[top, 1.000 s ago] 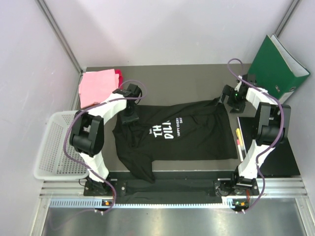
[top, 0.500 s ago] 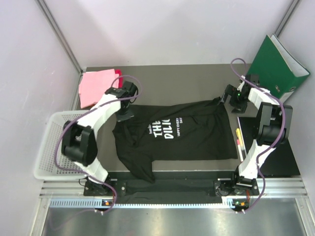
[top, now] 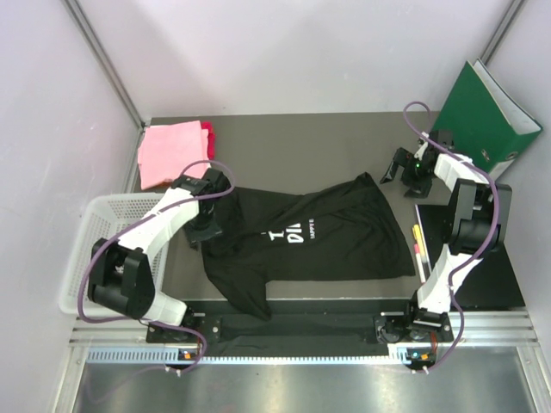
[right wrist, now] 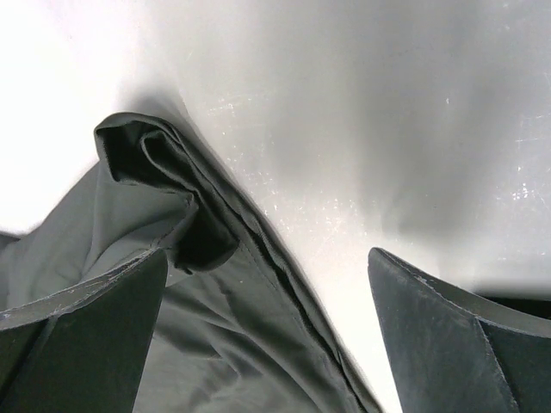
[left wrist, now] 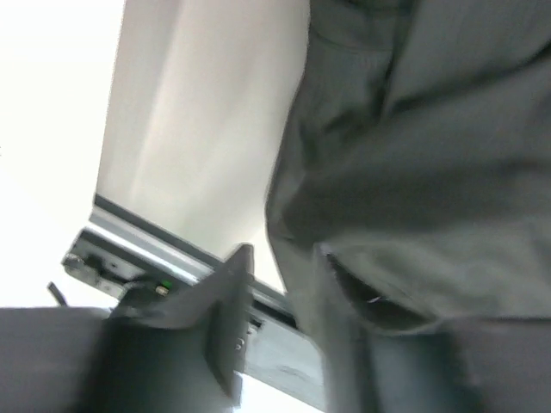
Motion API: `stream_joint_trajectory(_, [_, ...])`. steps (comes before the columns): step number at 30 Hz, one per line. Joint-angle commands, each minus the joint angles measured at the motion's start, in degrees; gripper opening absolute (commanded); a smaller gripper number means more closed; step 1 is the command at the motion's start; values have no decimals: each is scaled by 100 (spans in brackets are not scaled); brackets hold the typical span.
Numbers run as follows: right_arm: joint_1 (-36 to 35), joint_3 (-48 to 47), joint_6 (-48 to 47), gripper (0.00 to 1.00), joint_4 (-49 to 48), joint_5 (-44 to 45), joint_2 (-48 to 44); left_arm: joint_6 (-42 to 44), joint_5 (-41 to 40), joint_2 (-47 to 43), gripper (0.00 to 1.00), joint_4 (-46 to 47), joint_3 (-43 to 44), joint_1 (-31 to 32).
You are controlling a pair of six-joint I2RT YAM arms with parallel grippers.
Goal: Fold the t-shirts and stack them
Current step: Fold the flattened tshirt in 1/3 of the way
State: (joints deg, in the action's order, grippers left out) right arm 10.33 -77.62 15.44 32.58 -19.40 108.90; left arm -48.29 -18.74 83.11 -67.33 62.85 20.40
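Note:
The black t-shirt [top: 327, 237] lies across the table's middle. Its far-left part is bunched and folded over, so only part of the white lettering [top: 293, 234] shows. My left gripper [top: 207, 225] is at the shirt's left edge. In the left wrist view, one finger [left wrist: 228, 318] shows with a gap beside it, and grey-black cloth [left wrist: 413, 172] drapes over the other side. My right gripper [right wrist: 267, 335] stands wide open just to the right of the shirt's far-right corner [right wrist: 164, 172], gripping nothing. A folded light pink t-shirt [top: 170, 152] lies at the back left, with a darker pink-red one [top: 207, 135] showing at its right edge.
A white mesh basket [top: 95, 258] hangs off the table's left edge. A green binder [top: 486, 112] leans at the back right. Pens [top: 419, 245] lie beside the left edge of a dark mat to the right of the black shirt.
My left gripper moved toward the near left, pulling the shirt's far-left edge over the lettering. It shut on the way and has since parted. The right gripper has stayed open and has hardly moved.

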Motion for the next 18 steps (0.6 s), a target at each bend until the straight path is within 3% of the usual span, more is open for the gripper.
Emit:
stream_joint_trajectory(1, [66, -25, -6, 99, -234, -90, -45, 48, 47, -277, 85, -52, 87, 60])
stream_joint_trajectory(3, [57, 2, 20, 100, -322, -169, -9, 92, -146, -418, 98, 78, 253, 60])
stream_joint_trajectory(8, [-39, -33, 47, 98, -550, -442, 131, 522, -604, -244, 98, 808, 639, 25])
stream_joint_trajectory(13, [-250, -165, 152, 92, -840, -617, 324, 663, -736, 1003, 98, 1081, 1447, -71])
stream_joint_trajectory(18, [-347, -358, 275, 76, -815, -960, 465, 716, -806, 2119, 98, 1003, 2257, -116])
